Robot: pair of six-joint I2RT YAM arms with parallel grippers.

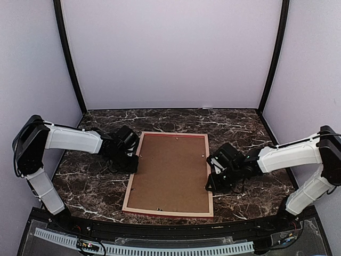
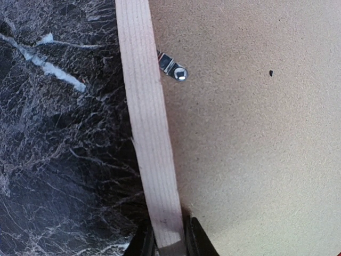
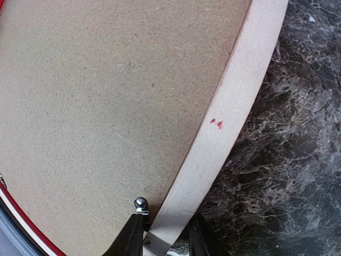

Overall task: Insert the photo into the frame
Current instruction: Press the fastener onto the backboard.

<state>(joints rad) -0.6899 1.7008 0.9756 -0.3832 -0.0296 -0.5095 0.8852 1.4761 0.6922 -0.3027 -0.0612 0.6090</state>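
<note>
As both straddle frame (image 2: 152, 133) | left end effector (image 2: 170, 242) clamps it | right end effector (image 3: 166, 237) unclear

Brown backing board (image 1: 169, 173), dark marble table (image 1: 90, 186), small metal clip (image 2: 175, 68)

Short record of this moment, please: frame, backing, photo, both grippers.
frame: face down on marble table, pale wood back up
backing board: sits inside the frame
photo: not visible in any view
left gripper: shut on the frame's left rail
right gripper: fingers astride the right rail, grip unclear
</note>
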